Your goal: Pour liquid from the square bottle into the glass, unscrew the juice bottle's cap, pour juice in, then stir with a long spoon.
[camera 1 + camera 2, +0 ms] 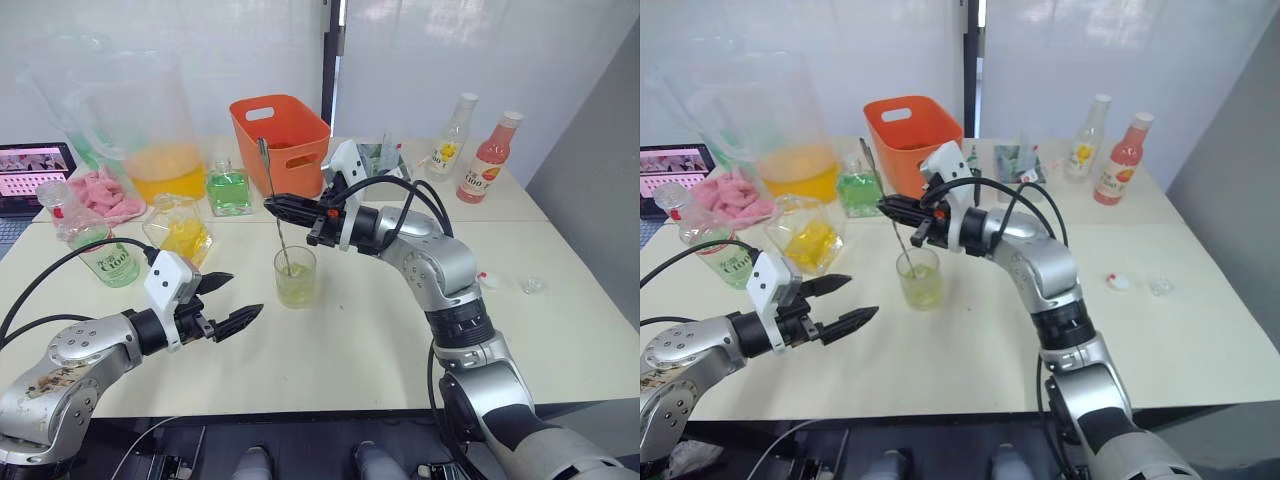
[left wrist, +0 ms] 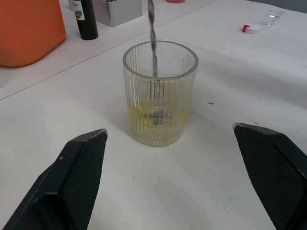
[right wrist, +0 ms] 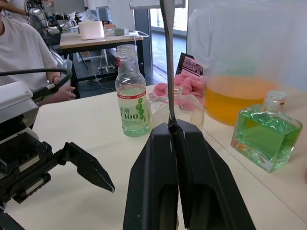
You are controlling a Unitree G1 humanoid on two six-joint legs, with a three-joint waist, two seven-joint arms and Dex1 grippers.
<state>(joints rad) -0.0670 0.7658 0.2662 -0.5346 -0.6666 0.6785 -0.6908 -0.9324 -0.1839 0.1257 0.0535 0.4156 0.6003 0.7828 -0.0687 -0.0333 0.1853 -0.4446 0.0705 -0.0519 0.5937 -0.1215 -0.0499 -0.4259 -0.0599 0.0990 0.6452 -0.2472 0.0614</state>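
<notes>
Stirring looks to be the step in hand: the right gripper point(image 1: 283, 207) is clamped on the long spoon point(image 1: 273, 200), its bowl down in the glass point(image 1: 296, 277) of pale yellow-green liquid mid-table. The left gripper point(image 1: 228, 301) hangs spread beside it. Next calls for small circles clear of the rim. 2 pale tables point(image 1: 560, 300) meet before white walls

A lab: white partition walls point(image 1: 480, 50), worktables point(image 3: 103, 40) (gear-strewn) behind.
</notes>
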